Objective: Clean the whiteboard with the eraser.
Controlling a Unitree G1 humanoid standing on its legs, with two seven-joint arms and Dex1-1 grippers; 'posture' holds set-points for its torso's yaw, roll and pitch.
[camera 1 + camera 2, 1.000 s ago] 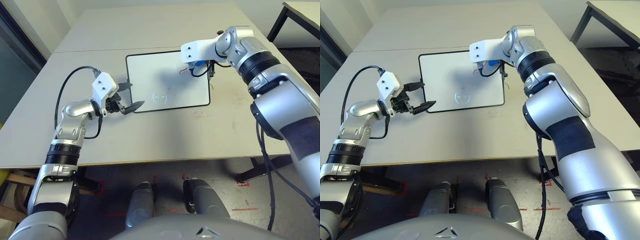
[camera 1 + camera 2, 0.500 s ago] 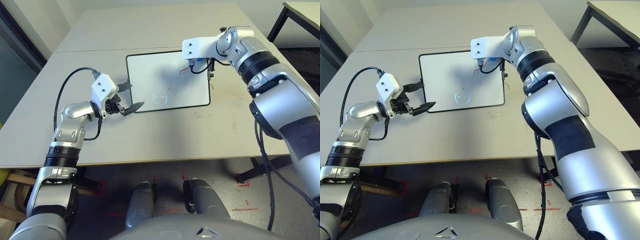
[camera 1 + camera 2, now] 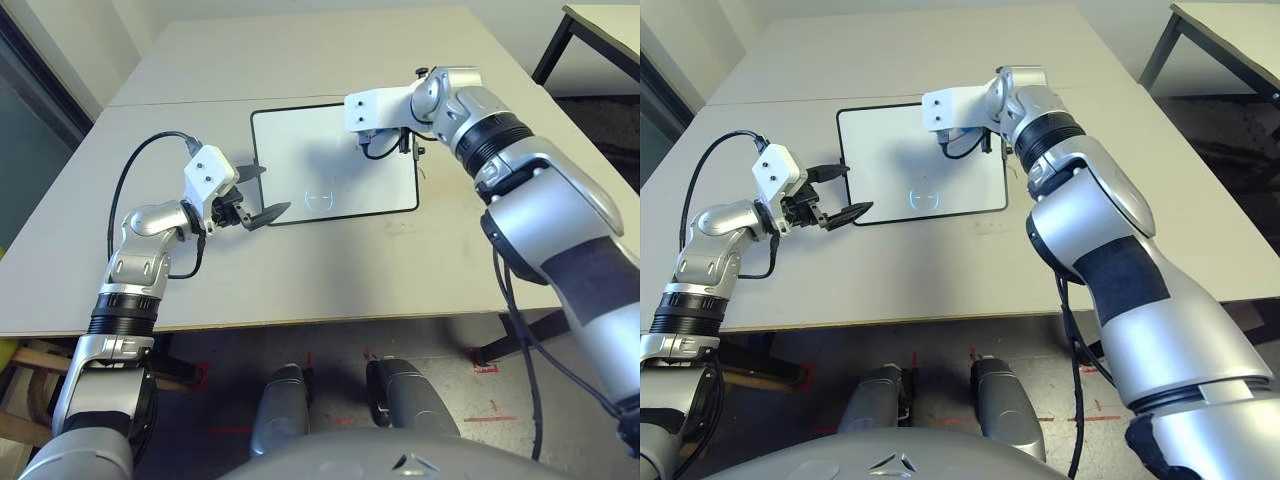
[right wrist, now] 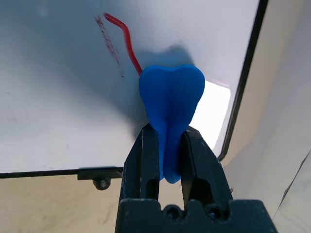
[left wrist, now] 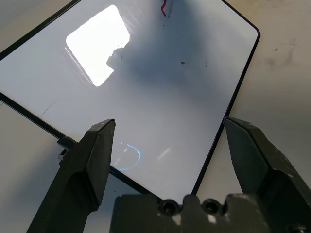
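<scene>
Blue eraser (image 4: 171, 92) is gripped in my right end effector (image 4: 168, 155), whose two black fingers are closed on its narrow middle, with one rounded end sticking out past the tips. I have it over the far right part of the whiteboard (image 3: 330, 170), beside a red stroke (image 4: 127, 41) and a fainter, smeared red mark (image 4: 110, 46); whether it presses on the board, I can't tell. My left end effector (image 5: 169, 121) is wide open and holds nothing, its fingers at the board's left edge. The board lies on the pale surface (image 3: 300, 275), with a bright curved reflection (image 3: 319, 201) towards its near side.
</scene>
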